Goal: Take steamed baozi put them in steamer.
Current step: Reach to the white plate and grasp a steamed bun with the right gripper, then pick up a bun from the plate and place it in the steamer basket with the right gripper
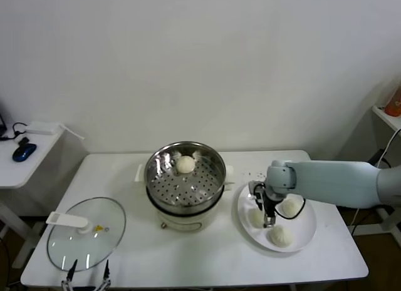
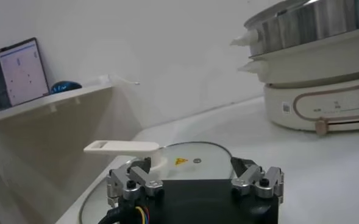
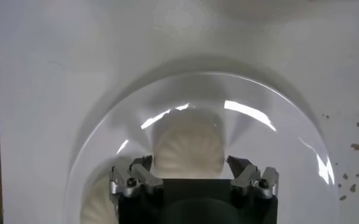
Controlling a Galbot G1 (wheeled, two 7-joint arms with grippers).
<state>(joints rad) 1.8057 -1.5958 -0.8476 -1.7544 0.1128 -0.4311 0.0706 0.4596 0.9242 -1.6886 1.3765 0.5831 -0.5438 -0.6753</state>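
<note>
On the white table [image 1: 188, 253] we've got the steamer [image 1: 185, 178] sitting about dead center, steel pot on its white base, with one baozi in the steamer [image 1: 185, 164] resting on the perforated floor toward the 12 o'clock side of the basket. Most of that basket floor is bare, so loads of room in there.

At 8 o'clock from the steamer lies the glass lid [image 1: 86, 233] with its white handle, close to the table's front-left edge. At 3 o'clock sits the white plate [image 1: 307, 231], just beside the steamer base and not far off the table's right edge. We count three buns on it: the front baozi [image 1: 281, 236] near the plate's 6 o'clock rim, the back baozi [image 1: 289, 206] toward 1 o'clock, and the gripped-side baozi [image 3: 188, 143] at about 9 o'clock.

Our right gripper [image 1: 268, 217] is down over that 9 o'clock bun; in the right wrist view its fingers [image 3: 132, 176] are spread, one on each side of the bun, and we can't tell if they touch it.

Our left gripper [image 2: 194, 181] is parked low at the table's front edge by the lid, fingers spread apart and holding nothing.
</note>
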